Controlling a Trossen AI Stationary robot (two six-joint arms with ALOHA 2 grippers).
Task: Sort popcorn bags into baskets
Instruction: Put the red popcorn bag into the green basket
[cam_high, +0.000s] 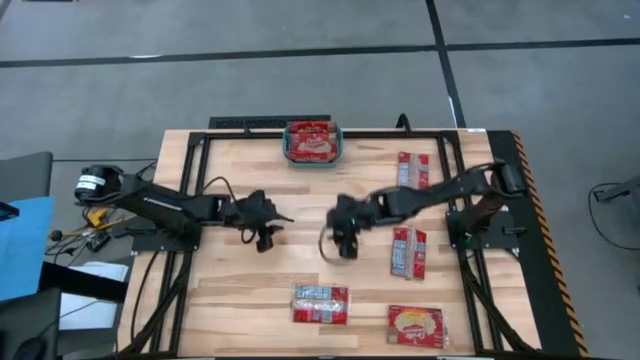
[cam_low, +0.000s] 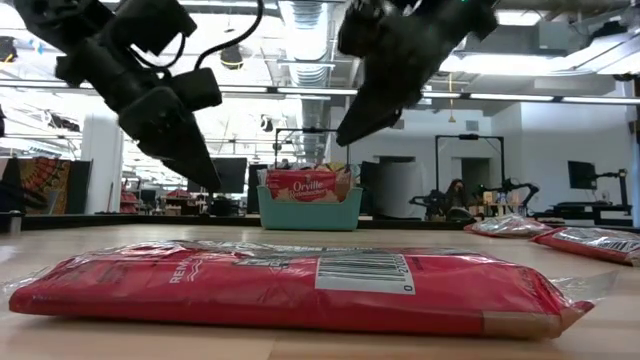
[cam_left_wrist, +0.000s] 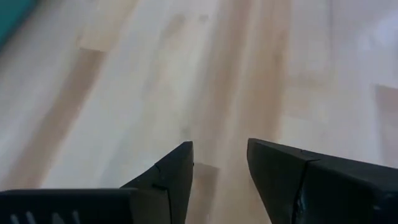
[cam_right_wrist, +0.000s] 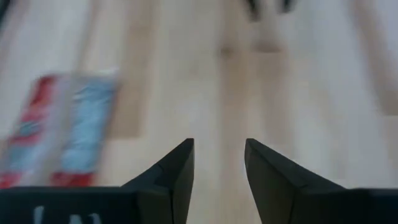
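Currently both claws hover mid-tabletop, empty: left claw (cam_high: 268, 236) and right claw (cam_high: 345, 243) each part-open. Four popcorn bags lie loose, the nearest (cam_high: 321, 304) flat (crinkly, light, probably slippery); pinching an edge seems wisest. The basket (cam_high: 312, 158) already holds some.

Bare wood across the table (cam_high: 250, 290) centre and along the left half, open for passage. At twelve o'clock, teal basket (cam_high: 312, 143) against the far edge, filled with red packets. Towards three o'clock, one popcorn bag (cam_high: 409, 252) lying flat, another (cam_high: 413, 169) beyond it. At six o'clock, one bag (cam_high: 320, 304); at five, another (cam_high: 415, 326). Both arms hanging over the middle, left gripper (cam_high: 266, 240) and right gripper (cam_high: 345, 247) parted, nothing between the fingers.
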